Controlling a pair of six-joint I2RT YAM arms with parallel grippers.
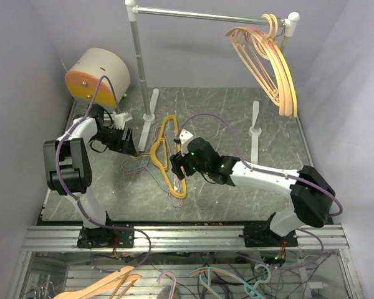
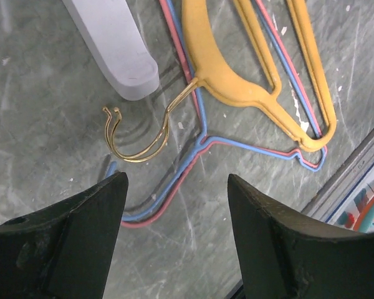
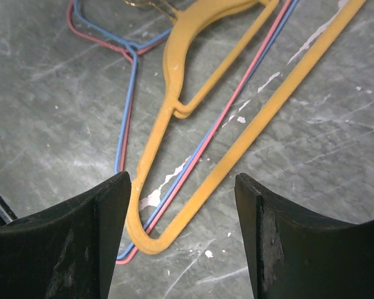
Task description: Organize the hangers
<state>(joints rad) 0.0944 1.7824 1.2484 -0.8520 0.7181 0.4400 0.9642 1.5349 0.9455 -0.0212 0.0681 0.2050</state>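
A thick yellow hanger (image 1: 167, 159) lies flat on the table over thin blue and red wire hangers (image 1: 137, 165). Several peach and yellow hangers (image 1: 271, 59) hang at the right end of the rail (image 1: 199, 14). My left gripper (image 1: 128, 142) is open just left of the yellow hanger's hook; the gold hook (image 2: 137, 134) and the wire hangers (image 2: 174, 180) lie ahead of its fingers, nothing between them. My right gripper (image 1: 178, 169) is open above the middle of the yellow hanger's long bar, with nothing between its fingers (image 3: 87, 230) and the blue and red wires (image 3: 193, 162) under it.
The rail's white feet (image 1: 151, 118) (image 1: 255, 128) stand on the grey mat; one foot (image 2: 115, 43) is close beside the gold hook. A round cream and orange drum (image 1: 96, 75) sits at the back left. More hangers (image 1: 106, 283) lie below the table's near edge.
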